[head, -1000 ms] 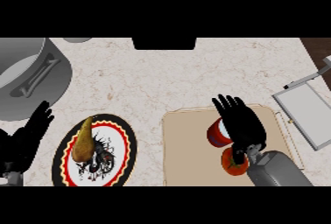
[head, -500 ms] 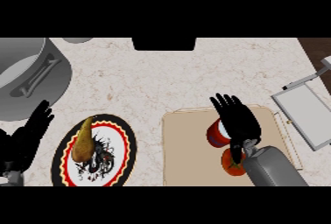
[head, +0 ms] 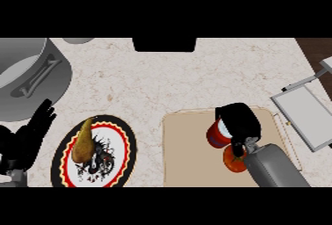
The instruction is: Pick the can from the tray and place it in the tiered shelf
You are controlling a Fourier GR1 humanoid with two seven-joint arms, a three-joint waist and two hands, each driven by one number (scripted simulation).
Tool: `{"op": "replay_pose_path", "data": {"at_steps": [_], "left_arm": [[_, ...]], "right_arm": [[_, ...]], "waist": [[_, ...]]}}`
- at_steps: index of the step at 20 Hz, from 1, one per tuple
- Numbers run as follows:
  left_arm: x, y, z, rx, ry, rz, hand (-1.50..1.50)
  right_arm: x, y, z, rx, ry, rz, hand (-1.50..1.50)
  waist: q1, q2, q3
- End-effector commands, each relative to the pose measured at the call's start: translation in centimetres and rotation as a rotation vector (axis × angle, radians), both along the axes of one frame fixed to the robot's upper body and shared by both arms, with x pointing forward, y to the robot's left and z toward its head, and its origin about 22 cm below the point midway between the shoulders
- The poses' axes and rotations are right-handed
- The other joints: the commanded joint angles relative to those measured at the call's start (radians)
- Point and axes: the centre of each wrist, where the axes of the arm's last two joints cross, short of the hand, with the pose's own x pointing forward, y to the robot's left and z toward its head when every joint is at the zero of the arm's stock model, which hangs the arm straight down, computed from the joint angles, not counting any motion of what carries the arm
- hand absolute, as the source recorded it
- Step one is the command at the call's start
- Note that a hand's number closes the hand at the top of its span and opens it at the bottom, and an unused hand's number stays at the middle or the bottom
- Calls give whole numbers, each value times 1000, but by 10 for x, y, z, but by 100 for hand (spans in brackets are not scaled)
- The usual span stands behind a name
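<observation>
A red can (head: pixel 218 134) with a pale top lies on the beige tray (head: pixel 188 154) at the lower right. My right hand (head: pixel 239 121) is curled over it from the right, its fingers bent down round the can's far side and hiding part of it. The grey tiered shelf (head: pixel 310 112) stands at the right edge, beyond the tray. My left hand (head: pixel 29 136) rests open at the left edge with its fingers pointing up.
An orange-red tomato (head: pixel 233 161) sits on the tray just under my right forearm. A patterned plate (head: pixel 103 154) with a pear (head: pixel 83 140) lies left of the tray. A large grey pot (head: pixel 32 77) fills the upper left.
My right hand's fingers, straight above the can before, have curled down round it. The left hand has moved slightly.
</observation>
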Motion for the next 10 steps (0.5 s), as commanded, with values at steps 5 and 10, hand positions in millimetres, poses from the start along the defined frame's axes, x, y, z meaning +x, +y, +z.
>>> {"op": "replay_pose_path", "data": {"at_steps": [5, 10], "left_arm": [[0, -1, -3, -22, 5, -9, 0], [-15, 8, -9, -2, 5, 1, 0]], "right_arm": [[-9, 6, -15, -13, -110, 35, 150], [-4, -11, 18, 81, -194, -126, 150]], "waist": [[-3, 19, 18], [-5, 16, 17]]}}
